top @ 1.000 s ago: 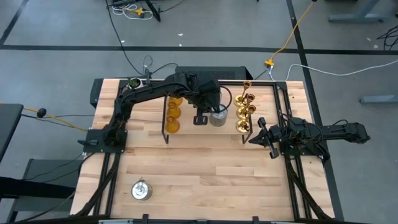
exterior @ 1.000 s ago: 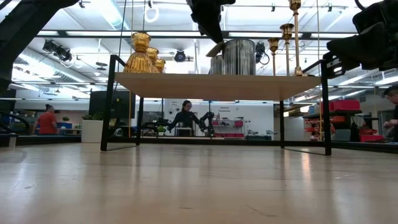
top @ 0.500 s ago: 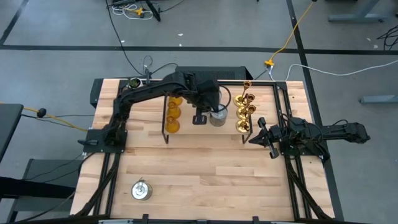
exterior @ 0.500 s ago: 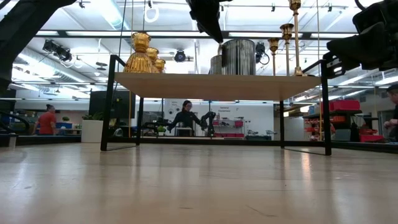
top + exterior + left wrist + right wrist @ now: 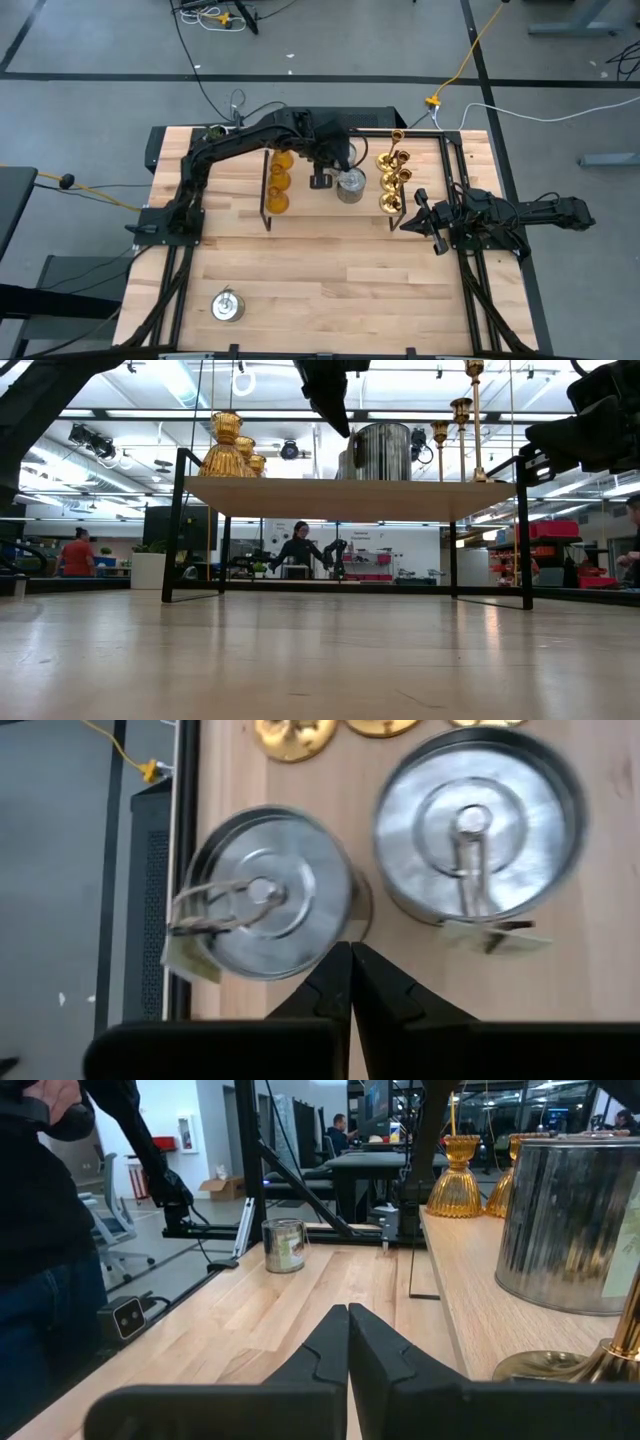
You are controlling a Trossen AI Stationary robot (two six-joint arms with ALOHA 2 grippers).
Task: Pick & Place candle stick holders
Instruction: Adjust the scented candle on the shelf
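Left gripper hovers empty above the rack shelf

The left gripper [image 5: 320, 180], fingers pressed together on nothing, hangs upper centre beside two silver-grey metal can-shaped holders [image 5: 478, 822] standing on the wooden rack [image 5: 305, 200], probably just delivered; right gripper [image 5: 420, 212] waits, pinched closed.

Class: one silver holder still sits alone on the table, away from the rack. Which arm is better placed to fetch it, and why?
Probably the left. That silver holder lies on the left arm's side of the table. The left gripper is shut and empty above the rack. The right gripper, also shut, waits across the table.
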